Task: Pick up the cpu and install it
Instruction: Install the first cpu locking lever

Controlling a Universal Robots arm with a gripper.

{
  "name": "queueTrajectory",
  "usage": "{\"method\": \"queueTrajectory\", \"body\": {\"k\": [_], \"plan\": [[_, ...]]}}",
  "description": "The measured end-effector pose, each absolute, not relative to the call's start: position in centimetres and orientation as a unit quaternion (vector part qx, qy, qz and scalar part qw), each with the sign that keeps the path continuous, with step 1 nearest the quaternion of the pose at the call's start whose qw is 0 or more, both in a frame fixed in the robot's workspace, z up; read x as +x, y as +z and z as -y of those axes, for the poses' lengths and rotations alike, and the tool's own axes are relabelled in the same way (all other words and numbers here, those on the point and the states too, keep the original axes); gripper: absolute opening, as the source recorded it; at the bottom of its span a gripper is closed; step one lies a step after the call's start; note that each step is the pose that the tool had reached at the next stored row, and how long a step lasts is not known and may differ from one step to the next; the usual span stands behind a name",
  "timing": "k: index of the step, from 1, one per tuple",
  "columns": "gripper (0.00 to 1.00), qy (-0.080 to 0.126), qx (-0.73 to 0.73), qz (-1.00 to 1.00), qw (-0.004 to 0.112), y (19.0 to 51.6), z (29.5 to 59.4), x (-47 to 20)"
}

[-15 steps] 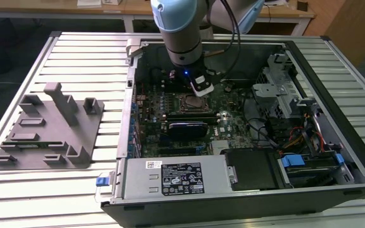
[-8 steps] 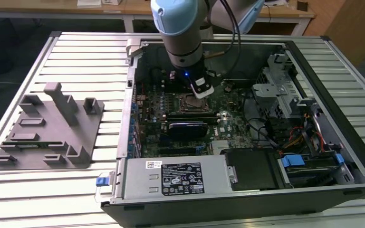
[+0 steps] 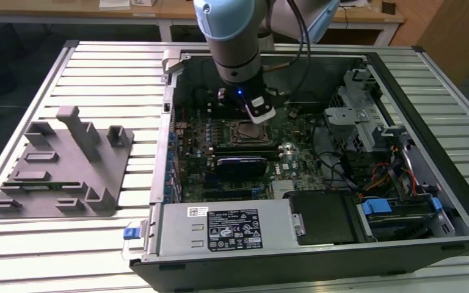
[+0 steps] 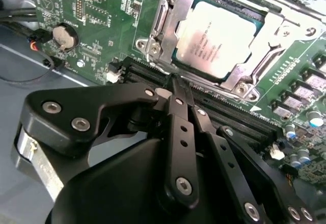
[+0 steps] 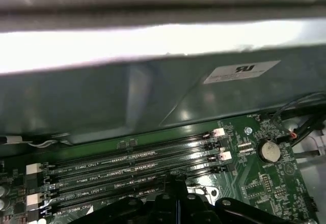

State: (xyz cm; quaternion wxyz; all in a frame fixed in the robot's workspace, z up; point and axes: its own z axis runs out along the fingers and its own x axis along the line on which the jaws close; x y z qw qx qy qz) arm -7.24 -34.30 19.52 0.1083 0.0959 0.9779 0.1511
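Note:
The cpu point(image 4: 219, 35), a flat square chip with a shiny silver-white top, lies in the motherboard socket, with the metal frame point(image 4: 160, 18) around its edges. In the second wrist view my gripper point(image 4: 172, 84) is shut with nothing between its black fingers. Its tip hovers over the black memory slots point(image 4: 229, 114) just beside the socket, apart from the cpu. In the exterior view the gripper point(image 3: 256, 115) hangs inside the open computer case, just above the socket point(image 3: 247, 130). The first wrist view shows the gripper point(image 5: 175, 186) above the memory slots point(image 5: 127, 170).
The open computer case point(image 3: 161, 201) lies on a slatted metal table point(image 3: 96, 67). A grey plastic fixture point(image 3: 63, 165) stands at the exterior view's left. Cables and drive bays point(image 3: 381, 165) fill the case's right side, and a power supply point(image 3: 218, 229) sits at the front. A coin battery point(image 4: 65, 35) sits on the board.

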Motion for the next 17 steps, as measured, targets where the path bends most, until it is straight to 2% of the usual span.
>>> {"method": "queueTrajectory", "body": {"k": [9, 12, 17], "plan": [[0.11, 0.144, 0.097, -0.979, 0.109, 20.9, 34.3, -7.2], [0.11, 0.126, 0.1, -0.981, 0.112, 20.9, 34.3, -7.1], [0.11, 0.081, 0.1, -0.985, 0.116, 20.9, 34.3, -7.0]]}}
